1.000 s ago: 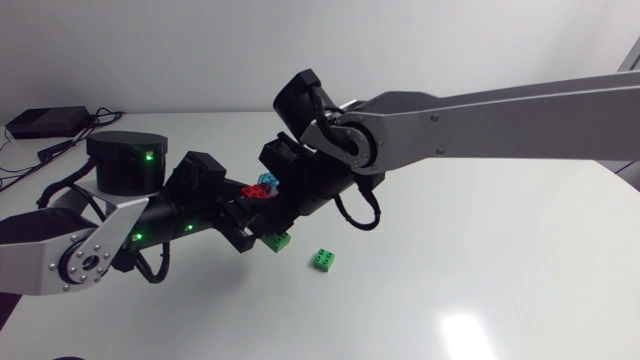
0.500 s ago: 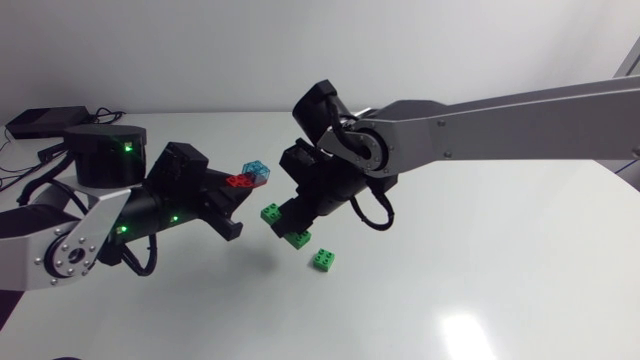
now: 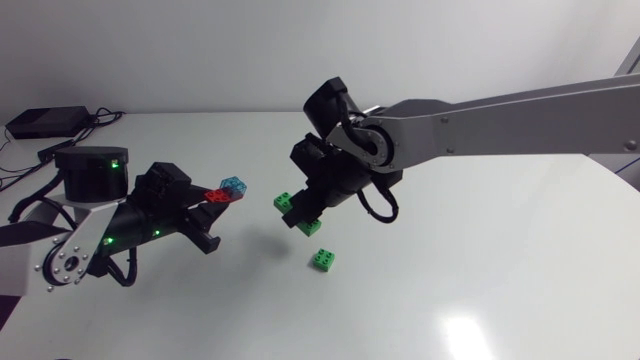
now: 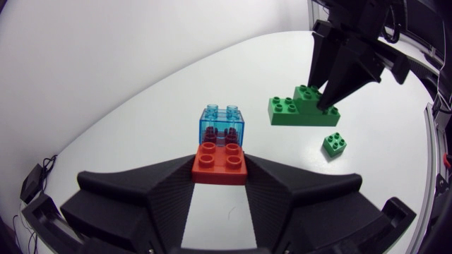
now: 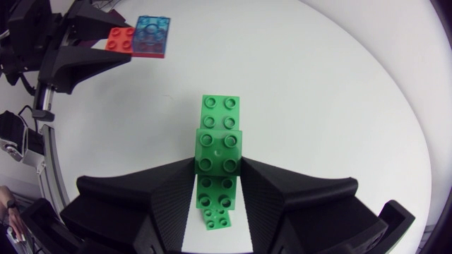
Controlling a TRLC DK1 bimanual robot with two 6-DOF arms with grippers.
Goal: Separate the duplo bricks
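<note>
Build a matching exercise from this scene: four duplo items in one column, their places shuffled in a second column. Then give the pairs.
Things
1. red opaque duplo brick
2. translucent blue duplo brick
3. green stepped duplo stack
4. small green square duplo brick

Places
A. lying alone on the white table
B. clamped in the right gripper
C. clamped in the left gripper
D. joined to the red brick, ahead of the left gripper's fingers

Pairs: 1-C, 2-D, 3-B, 4-A
</note>
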